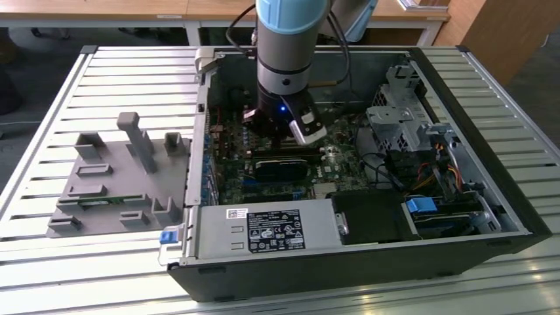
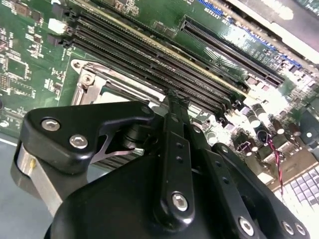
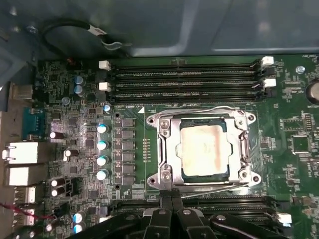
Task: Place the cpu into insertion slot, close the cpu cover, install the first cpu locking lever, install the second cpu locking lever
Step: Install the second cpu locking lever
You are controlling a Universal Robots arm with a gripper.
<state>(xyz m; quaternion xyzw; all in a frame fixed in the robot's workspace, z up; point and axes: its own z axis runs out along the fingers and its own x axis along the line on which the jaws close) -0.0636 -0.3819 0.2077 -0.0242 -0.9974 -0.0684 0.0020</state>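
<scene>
Arm reaches down into the open computer case [image 1: 455, 216], which lies on a slatted metal bench [image 1: 52, 118]. Gripper [image 1: 282, 134] hangs over the motherboard [image 1: 232, 141], near the middle of the case.

In the first wrist view the cpu [image 3: 205, 150] sits in the insertion slot [image 3: 235, 149], its pale metal face up and square to the socket. The cpu cover [image 3: 166, 144] lies flat over it, framing the chip through its window. Thin wire locking levers [image 3: 214, 108] run along two sides of the cover, one by the memory slots [image 3: 184, 79] and one on the side nearest the gripper; whether either is latched cannot be told.

Gripper [image 3: 170, 196]: fingers drawn together, tips meeting just beside the cover's near edge, nothing held between them. The second wrist view shows the same, the fingertips [image 2: 177, 102] closed together above the socket frame.

A grey fixture block [image 1: 118, 177] stands on the bench beside the case, at the exterior view's left.
</scene>
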